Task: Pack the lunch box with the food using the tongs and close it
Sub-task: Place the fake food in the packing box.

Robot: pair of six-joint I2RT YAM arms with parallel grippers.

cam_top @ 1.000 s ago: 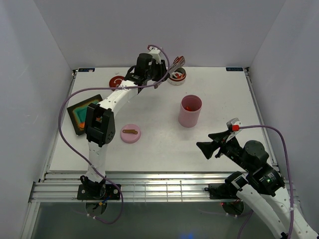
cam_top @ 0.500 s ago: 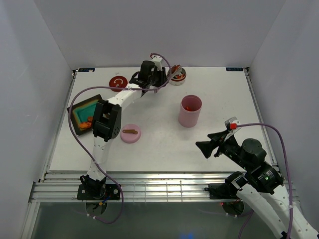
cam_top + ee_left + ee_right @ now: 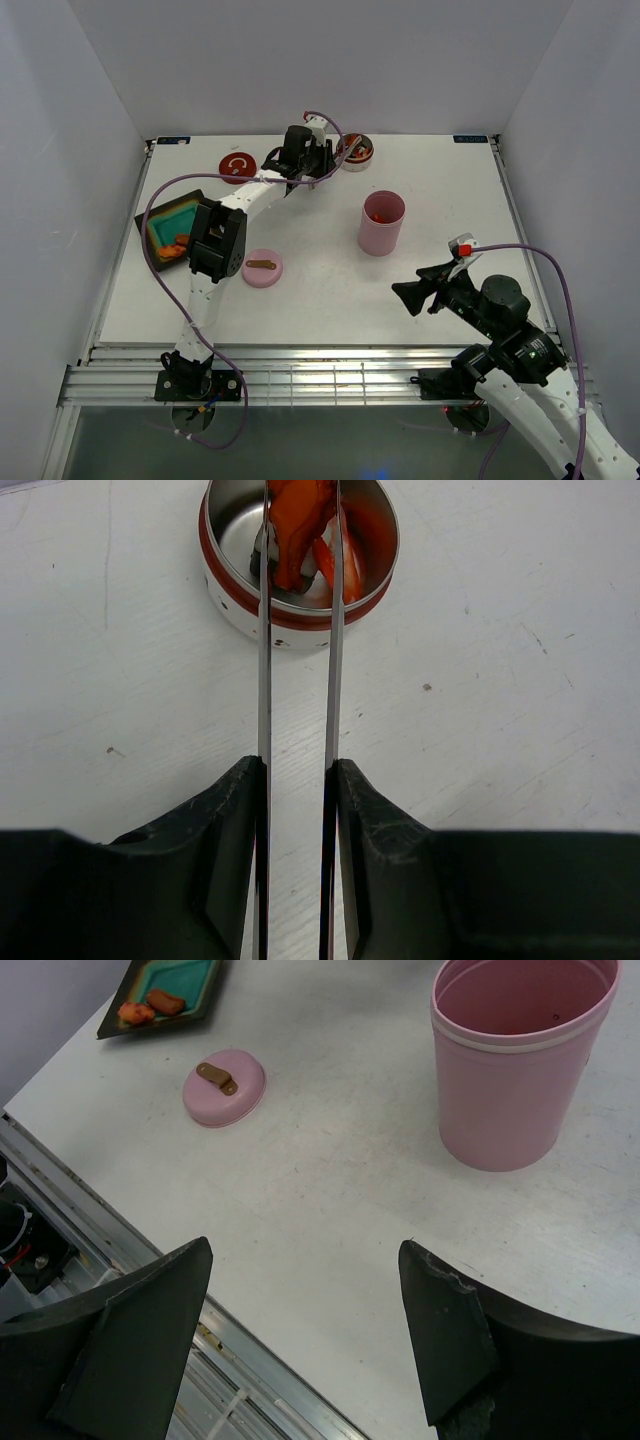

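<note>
An orange food piece point(image 3: 298, 525) sits between the tips of the tongs point(image 3: 264, 660) at the top of the left wrist view, inside a round metal tin point(image 3: 225, 590) with a red band. A second reddish piece shows beside it in the tin. Whether the tips actually pinch the piece cannot be told. The two thin arms of the tongs run down the frame into the left claw point(image 3: 297, 780), which is closed narrowly on them and presses them nearly parallel.

In the overhead view the tin stands at the upper centre of the surface point(image 3: 340, 1190). Its likely cover, a red lid point(image 3: 237, 163), lies well apart to the left. A black tray point(image 3: 190, 980) with a teal inside, upper left in the right wrist view, holds two orange pieces point(image 3: 150, 1006). At centre right a pink container point(image 3: 515, 1070) stands upright and uncovered, with red bits point(image 3: 377, 214) inside, and a pink lid point(image 3: 225, 1087) lies apart from it at lower left. The right claw point(image 3: 305, 1260) hangs wide and empty at lower right.

Packing looks partly done. Food remains on the tray, and both lids are off, so closing is not yet done.
</note>
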